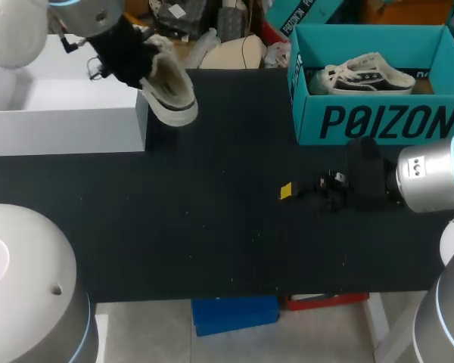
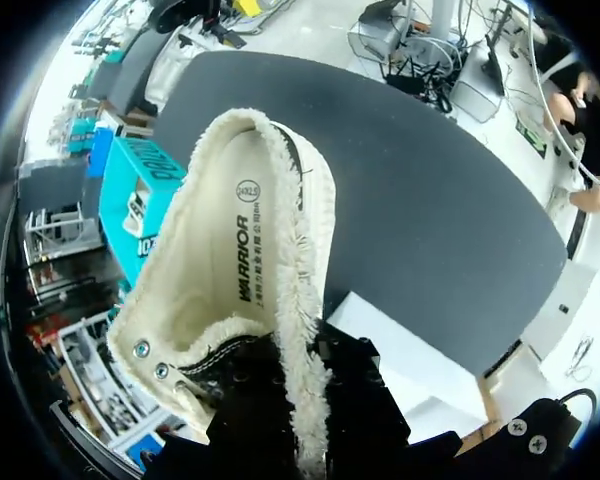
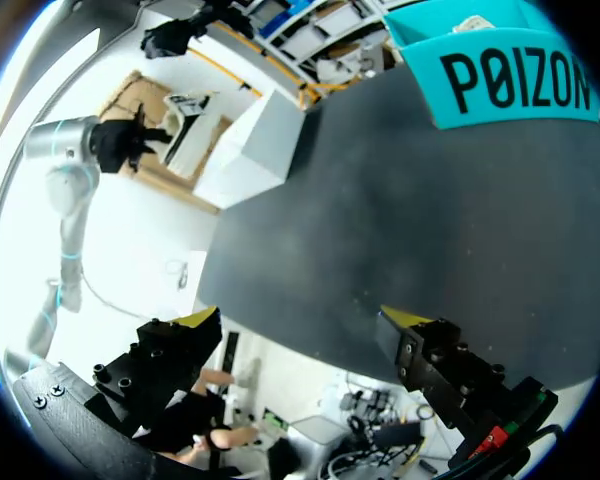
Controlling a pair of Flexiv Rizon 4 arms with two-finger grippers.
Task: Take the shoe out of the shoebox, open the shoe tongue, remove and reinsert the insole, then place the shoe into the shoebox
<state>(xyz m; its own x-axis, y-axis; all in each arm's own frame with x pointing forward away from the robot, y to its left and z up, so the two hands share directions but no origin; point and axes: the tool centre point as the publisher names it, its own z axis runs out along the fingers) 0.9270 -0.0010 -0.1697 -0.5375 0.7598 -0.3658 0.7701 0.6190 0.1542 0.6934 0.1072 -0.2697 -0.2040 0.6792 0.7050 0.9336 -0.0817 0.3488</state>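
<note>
Above the far left of the black-topped table (image 1: 212,227), just beside a plain white box (image 1: 60,113), the left gripper (image 1: 145,69) carries the cream canvas shoe with a frayed collar (image 1: 170,91) in the air, sole tilted toward the table. In the left wrist view the shoe (image 2: 302,230) fills the space ahead of the left gripper (image 2: 300,400). The fingertips are hidden behind the lace end, but the wall runs between the black fingers, so I judge them clamped on it. The cream printed insole (image 2: 235,250) lies flat inside, so the insole work looks to be done and placing the shoe in the white box comes next. To do it well, carry the shoe left over the white box and set it down inside. I cannot make out the tongue. The right gripper (image 1: 306,189) hangs low over the table near the teal cardboard shoebox (image 1: 378,121). Its fingers stand wide apart in its own view (image 3: 302,320), holding and touching nothing. A second cream shoe with black side panels (image 1: 367,76) lies in that box.
</note>
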